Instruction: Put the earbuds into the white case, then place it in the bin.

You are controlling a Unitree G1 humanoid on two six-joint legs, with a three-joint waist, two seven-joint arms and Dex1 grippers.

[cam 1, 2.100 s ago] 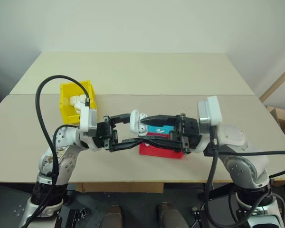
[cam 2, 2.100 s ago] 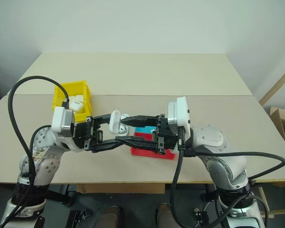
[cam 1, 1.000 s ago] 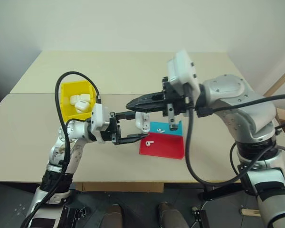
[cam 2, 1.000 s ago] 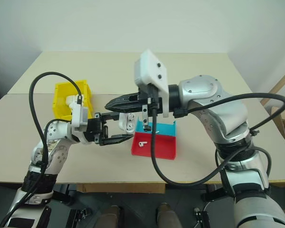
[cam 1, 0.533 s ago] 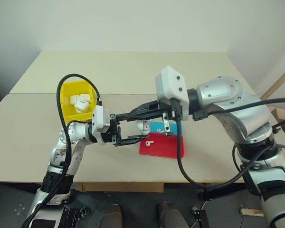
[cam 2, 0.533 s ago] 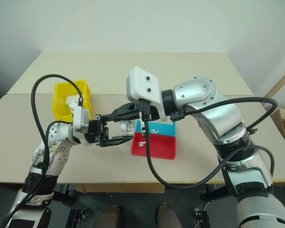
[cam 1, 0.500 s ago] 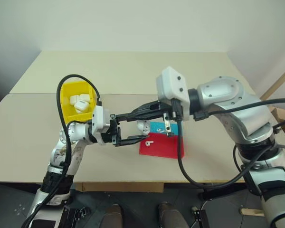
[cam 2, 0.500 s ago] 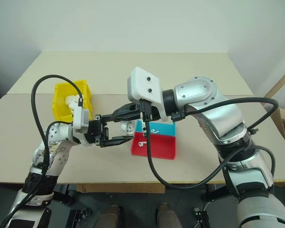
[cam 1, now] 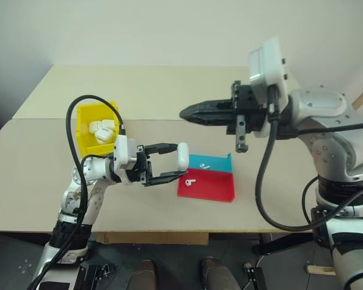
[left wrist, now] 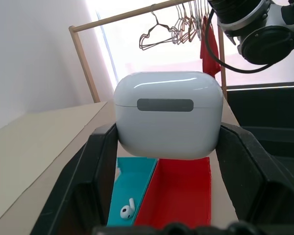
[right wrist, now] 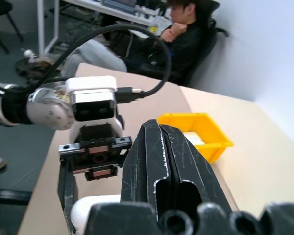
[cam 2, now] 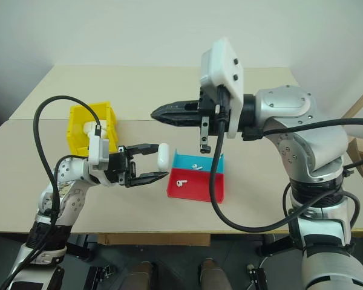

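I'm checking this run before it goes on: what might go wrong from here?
Two earbuds, one in the blue half and one in the red half of the tray, are still loose while the white case looks closed, so it may get binned empty. The left pincer holds the case only at its fingertips, above the table, so it could slip. The right pincer is shut and must reopen to pick an earbud.

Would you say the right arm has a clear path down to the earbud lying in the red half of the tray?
Probably yes. The right end effector hangs shut above the tray, and nothing covers the earbud. The left end effector, holding the white case, sits close beside it.
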